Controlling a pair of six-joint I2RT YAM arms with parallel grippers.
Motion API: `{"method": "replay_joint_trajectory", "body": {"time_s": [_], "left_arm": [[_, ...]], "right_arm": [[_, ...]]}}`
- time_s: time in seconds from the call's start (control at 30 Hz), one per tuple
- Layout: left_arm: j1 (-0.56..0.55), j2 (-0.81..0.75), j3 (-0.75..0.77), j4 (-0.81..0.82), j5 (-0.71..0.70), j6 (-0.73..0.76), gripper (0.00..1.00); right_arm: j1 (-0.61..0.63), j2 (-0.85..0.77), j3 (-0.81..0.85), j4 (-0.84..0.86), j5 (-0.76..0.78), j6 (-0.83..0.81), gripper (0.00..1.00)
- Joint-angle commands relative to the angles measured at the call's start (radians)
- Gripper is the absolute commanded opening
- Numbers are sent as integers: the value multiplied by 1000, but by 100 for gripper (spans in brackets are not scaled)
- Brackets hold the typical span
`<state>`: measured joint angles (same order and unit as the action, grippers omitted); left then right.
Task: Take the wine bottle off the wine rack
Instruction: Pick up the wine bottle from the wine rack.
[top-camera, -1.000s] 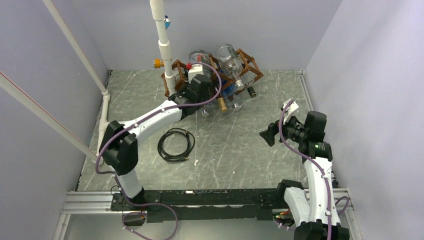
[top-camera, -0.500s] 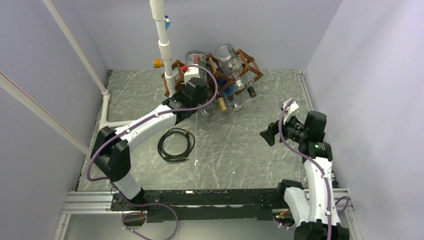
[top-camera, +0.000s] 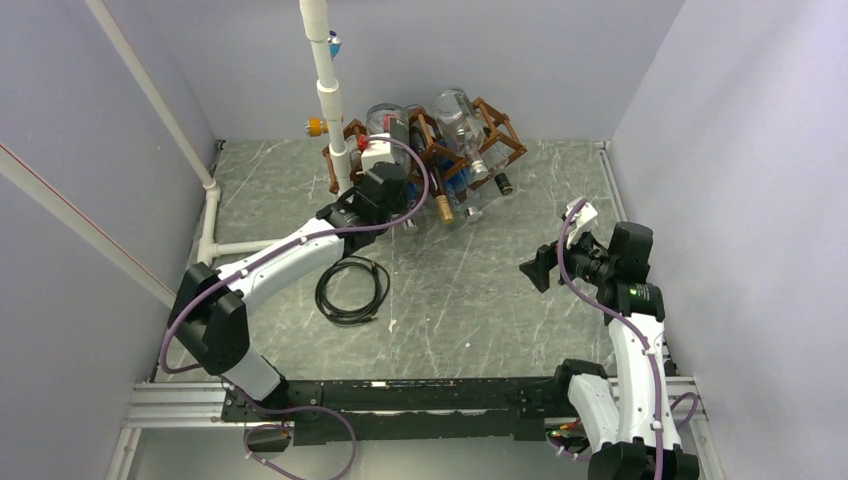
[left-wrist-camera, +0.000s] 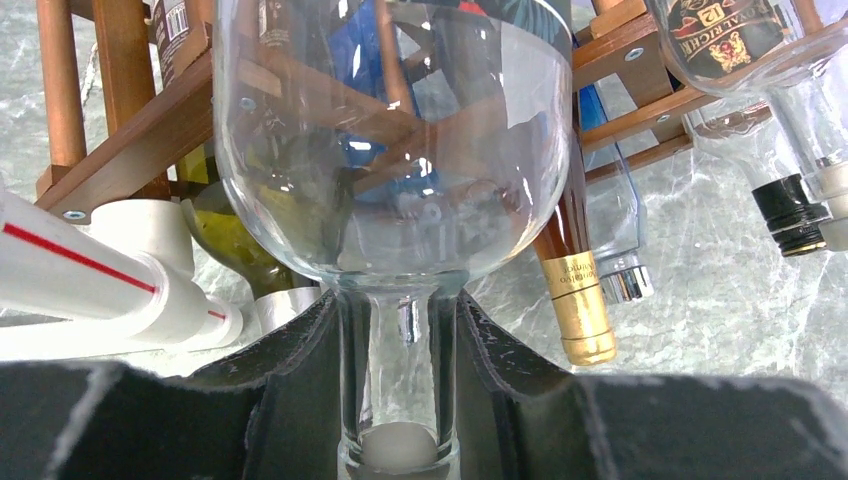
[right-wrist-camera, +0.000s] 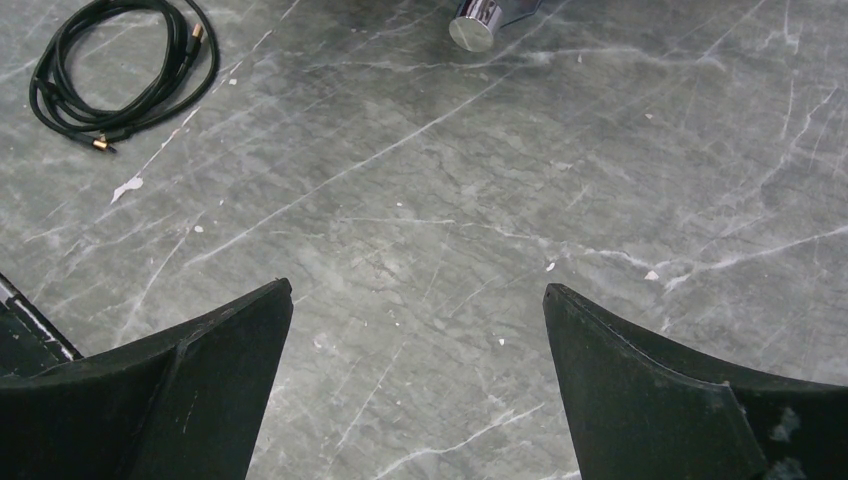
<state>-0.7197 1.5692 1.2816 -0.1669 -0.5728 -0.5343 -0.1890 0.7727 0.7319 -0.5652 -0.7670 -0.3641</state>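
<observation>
Closed tight on the clear bottle's (left-wrist-camera: 390, 150) neck, the left end effector (left-wrist-camera: 400, 335) has drawn back slightly, so the bottle, still lying in the rack's (left-wrist-camera: 130, 125) upper row, seems to begin sliding out; the right end effector (right-wrist-camera: 418, 385) hangs wide open above the desk (right-wrist-camera: 450, 200).

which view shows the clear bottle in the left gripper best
The left wrist view: the clear bottle fills the frame, neck clamped in the left gripper. The top external view shows only its far end in the wine rack, behind the arm. The right wrist view misses it.
</observation>
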Motion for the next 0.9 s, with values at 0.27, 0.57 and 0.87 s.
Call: {"method": "replay_joint_trajectory", "body": {"time_s": [0.27,0.57,0.87], "left_arm": [[-29,-176,-32,251,-80,27,0],[-32,-217,-73,274,-53,11,0],[-37,-248,-92,282,-29,2,0]], "right_arm": [[3,6,-3,46,-2,4,100],[3,5,-5,48,-1,4,100],[3,4,-6,50,3,4,100]]}}
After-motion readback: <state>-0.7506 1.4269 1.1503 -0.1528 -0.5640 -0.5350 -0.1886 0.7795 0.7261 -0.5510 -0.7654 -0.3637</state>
